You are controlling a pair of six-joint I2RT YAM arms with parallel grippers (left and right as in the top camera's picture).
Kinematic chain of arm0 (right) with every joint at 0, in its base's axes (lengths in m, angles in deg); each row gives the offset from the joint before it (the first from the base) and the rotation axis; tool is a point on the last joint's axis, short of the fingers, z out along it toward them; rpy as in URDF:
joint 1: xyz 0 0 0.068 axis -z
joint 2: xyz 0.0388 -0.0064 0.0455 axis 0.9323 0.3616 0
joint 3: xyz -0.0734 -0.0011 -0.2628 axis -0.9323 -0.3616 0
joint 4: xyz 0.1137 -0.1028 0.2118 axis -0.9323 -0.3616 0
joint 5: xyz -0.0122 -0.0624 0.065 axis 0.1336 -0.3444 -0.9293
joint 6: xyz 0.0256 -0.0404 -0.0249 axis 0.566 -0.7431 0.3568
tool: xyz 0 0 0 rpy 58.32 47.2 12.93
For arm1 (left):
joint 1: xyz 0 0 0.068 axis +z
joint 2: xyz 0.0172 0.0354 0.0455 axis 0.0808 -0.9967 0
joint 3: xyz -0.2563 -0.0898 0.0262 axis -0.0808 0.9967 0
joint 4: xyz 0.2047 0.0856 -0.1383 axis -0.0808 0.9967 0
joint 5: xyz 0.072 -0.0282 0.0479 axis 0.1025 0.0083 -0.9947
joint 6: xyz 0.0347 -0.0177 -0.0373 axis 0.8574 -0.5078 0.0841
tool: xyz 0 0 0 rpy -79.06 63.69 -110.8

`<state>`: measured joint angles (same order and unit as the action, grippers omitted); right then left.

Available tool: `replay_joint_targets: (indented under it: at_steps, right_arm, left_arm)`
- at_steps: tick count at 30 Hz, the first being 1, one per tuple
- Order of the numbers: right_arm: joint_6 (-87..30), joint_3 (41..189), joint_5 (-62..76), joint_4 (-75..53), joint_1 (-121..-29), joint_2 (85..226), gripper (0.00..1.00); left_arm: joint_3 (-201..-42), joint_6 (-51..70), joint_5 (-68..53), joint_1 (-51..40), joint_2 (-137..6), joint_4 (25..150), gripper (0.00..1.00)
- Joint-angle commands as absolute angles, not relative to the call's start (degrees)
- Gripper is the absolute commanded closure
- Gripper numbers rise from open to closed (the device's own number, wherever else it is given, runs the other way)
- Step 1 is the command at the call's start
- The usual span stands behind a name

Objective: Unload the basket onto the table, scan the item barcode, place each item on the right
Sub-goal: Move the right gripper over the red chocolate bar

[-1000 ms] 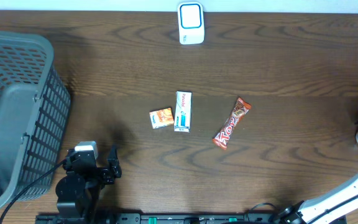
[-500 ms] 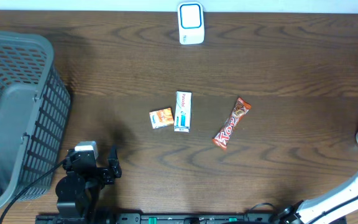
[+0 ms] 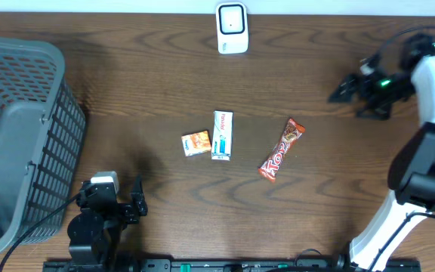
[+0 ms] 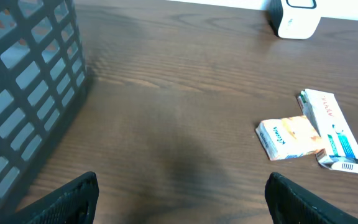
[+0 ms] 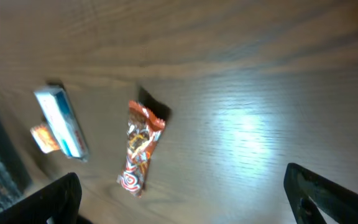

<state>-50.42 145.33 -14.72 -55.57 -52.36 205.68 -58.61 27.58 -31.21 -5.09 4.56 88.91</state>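
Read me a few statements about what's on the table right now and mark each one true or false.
1. The red candy bar lies right of the white and blue carton. True.
2. The small orange packet sits inside the grey mesh basket. False: it lies on the dark wooden table, beside the carton.
3. The right fingers grip the red candy bar. False: they are open and empty.
4. The white barcode scanner stands at the table's far edge. True.
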Motion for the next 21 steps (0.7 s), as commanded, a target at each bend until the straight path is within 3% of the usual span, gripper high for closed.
replay_joint_targets:
  at_steps: [1, 9, 12, 14, 19, 21]
  right_arm:
    - [-52.1, 135.8, -18.2, -49.8, -58.6, 205.2, 0.01]
    - [-42.9, 125.4, -19.1, -39.9, -66.6, 205.2, 0.01]
    - [-33.9, 123.1, -12.9, -35.8, -68.2, 205.2, 0.16]
    - [-29.8, 121.9, -9.3, -34.2, -69.1, 205.2, 0.20]
    - [-24.8, 118.8, -0.8, -30.4, -72.8, 205.2, 0.69]
    - [-24.8, 118.5, -0.6, -28.8, -74.3, 205.2, 0.99]
  left_arm:
    - [-58.4, 27.0, -31.7, -5.3, 4.7, 89.0, 0.14]
    - [-58.4, 27.0, -31.7, -5.3, 4.7, 89.0, 0.14]
    - [-58.4, 27.0, -31.7, -5.3, 4.7, 89.0, 0.14]
    - [-58.4, 27.0, -31.7, -5.3, 4.7, 89.0, 0.14]
    - [-58.4, 27.0, -31.7, -5.3, 4.7, 89.0, 0.14]
    - [-58.4, 27.0, -31.7, -5.3, 4.7, 89.0, 0.14]
